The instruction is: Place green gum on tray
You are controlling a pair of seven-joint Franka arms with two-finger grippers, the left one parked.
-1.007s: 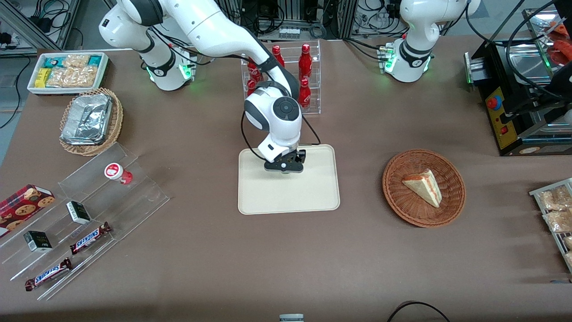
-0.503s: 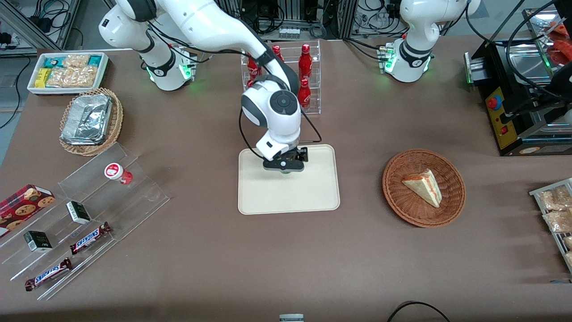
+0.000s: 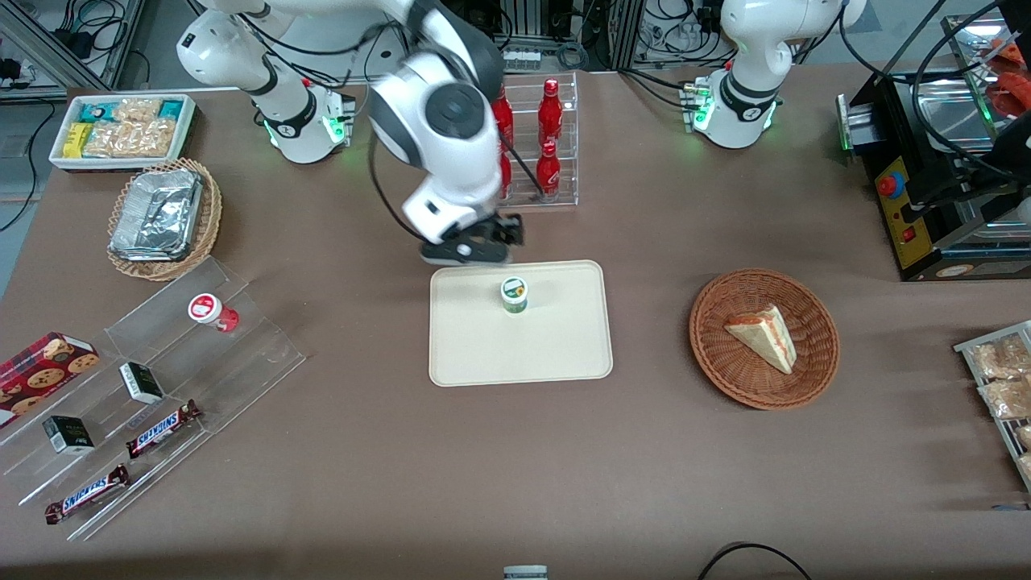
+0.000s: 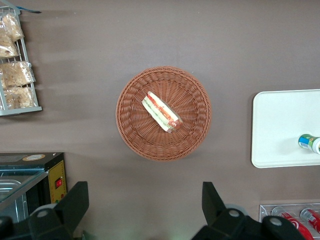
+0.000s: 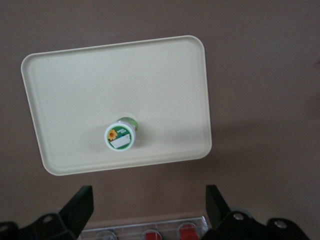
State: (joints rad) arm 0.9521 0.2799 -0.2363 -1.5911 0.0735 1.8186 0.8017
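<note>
Standing upright on the tray (image 3: pixel 564 346), the green gum (image 3: pixel 514 294) sits apart from the gripper (image 3: pixel 467 251); that gripper hangs above the tray's rim farthest from the front camera. Its fingers (image 5: pixel 80 207) are spread wide, holding nothing.

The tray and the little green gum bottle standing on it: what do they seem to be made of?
The tray looks like moulded plastic, matte cream, with rounded corners and a low rim. The green gum seems to be plastic too: a smooth green body under a white lid bearing a printed label. The gripper hangs open above the table just off the tray's edge, its fingers apart.
</note>
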